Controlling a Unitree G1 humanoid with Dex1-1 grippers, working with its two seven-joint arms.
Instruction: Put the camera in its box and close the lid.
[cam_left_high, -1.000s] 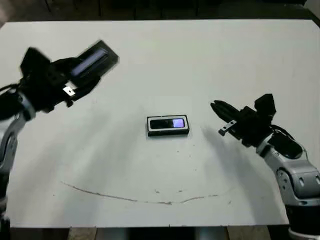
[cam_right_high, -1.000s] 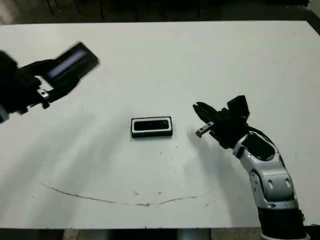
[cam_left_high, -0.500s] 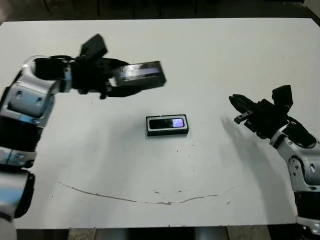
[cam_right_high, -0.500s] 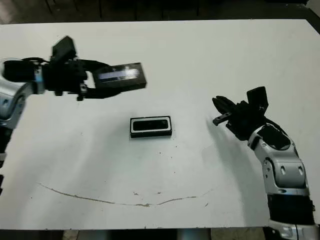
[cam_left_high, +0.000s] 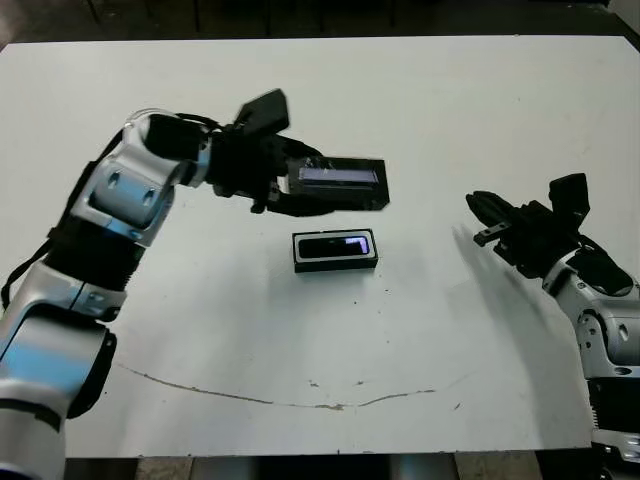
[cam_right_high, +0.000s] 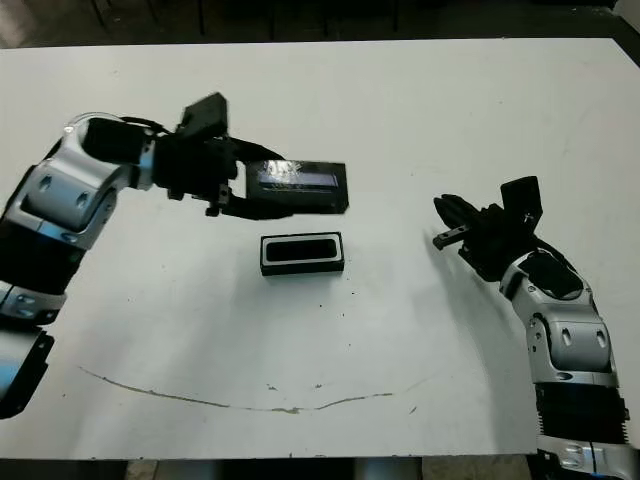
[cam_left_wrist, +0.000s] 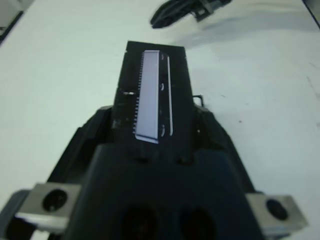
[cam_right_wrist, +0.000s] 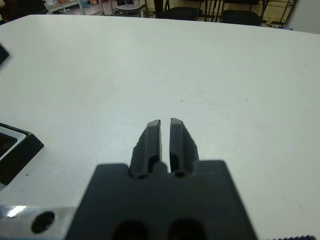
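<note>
The box (cam_left_high: 298, 262), a small black tray with a white rim, lies at the table's middle. Inside it rests the camera (cam_left_high: 338, 246), a black bar whose glossy front reflects bluish light at its right end. The lid (cam_left_high: 343, 182), flat and black with a glossy panel, hangs tilted just above and behind the box. My left gripper (cam_left_high: 300, 190) is shut on the lid's left end; the left wrist view shows the lid (cam_left_wrist: 153, 90) reaching out between the fingers. My right gripper (cam_left_high: 480, 208) hovers to the right of the box, shut and holding nothing, its fingers (cam_right_wrist: 151, 134) pressed together.
A thin dark scuff line (cam_left_high: 300, 398) curves across the white table near its front edge. Chairs (cam_right_wrist: 200, 10) stand beyond the far edge of the table. A corner of the box (cam_right_wrist: 15, 150) shows in the right wrist view.
My left arm has swung the lid from the far left over to just behind the box. My right gripper has drawn back to the right, away from the box.
</note>
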